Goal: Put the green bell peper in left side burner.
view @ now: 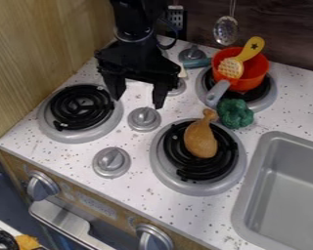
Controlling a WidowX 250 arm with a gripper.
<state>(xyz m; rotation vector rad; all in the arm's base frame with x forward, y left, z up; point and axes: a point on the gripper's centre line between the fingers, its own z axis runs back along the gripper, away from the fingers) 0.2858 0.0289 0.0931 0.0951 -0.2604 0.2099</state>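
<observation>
Toy kitchen, white speckled tabletop (136,188), pale wood panel (38,49) at left, dark wood backing (290,34) behind. Gripper (139,99) hangs over the upper left part of the stove, fingers spread wide and pointing down, near the inner edge of the left side burner (80,106). Black coil, gray rim on that burner.

Task's thing: lumpy dark green toy vegetable (235,113), looks more like broccoli; can't tell if it's meant as the bell pepper. It sits between the back right burner (269,95) and the front right burner (166,171), just beside the gray pot handle (217,93).

Orange pot (256,73) on the back right burner, yellow utensil (253,47) leaning in it, star cutout at its upper end. Brown toy drumstick (201,140) on the front right burner, thin end up toward the green piece. Slotted metal spoon (226,30) hangs at the back. Gray knobs (111,162) among the burners, gray sink (246,188) at right.
</observation>
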